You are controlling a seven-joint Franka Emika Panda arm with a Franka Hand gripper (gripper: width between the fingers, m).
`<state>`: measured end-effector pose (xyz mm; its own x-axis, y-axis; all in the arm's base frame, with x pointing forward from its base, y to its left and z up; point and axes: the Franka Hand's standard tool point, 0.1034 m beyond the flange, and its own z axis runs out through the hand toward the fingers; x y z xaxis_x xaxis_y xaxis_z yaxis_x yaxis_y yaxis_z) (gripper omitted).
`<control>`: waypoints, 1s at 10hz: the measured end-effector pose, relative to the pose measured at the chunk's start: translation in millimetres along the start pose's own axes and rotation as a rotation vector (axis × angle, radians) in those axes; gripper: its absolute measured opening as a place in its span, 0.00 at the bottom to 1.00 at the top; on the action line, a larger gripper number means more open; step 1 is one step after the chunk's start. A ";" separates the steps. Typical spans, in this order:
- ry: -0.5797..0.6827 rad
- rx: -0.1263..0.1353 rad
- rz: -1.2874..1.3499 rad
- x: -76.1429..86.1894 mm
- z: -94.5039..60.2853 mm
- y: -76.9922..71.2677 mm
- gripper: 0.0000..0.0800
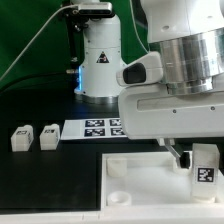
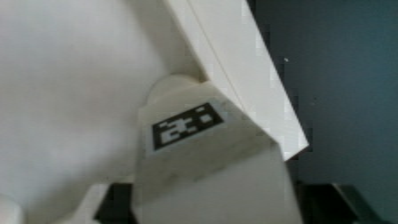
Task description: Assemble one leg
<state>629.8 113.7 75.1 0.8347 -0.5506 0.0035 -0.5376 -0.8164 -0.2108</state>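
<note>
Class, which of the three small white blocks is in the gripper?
The leg at the exterior view's right, above the panel; the other two sit untouched.

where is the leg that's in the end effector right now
The small white plastic tagged leg is at the exterior view's lower right, gripped in the end effector, over the right part of the big flat white panel.

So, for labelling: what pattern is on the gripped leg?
Black-and-white square tag on the white leg; best in wrist view.
</note>
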 end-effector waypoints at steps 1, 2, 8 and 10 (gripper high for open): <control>-0.002 -0.004 0.118 0.2 0.4 2.9 0.39; -0.002 -0.005 0.170 0.4 0.5 3.2 0.39; -0.036 0.070 1.053 0.4 2.7 12.8 0.38; -0.029 0.066 0.952 -0.1 2.7 12.1 0.38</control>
<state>623.5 104.3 70.0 0.0537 -0.9735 -0.2221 -0.9858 -0.0163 -0.1670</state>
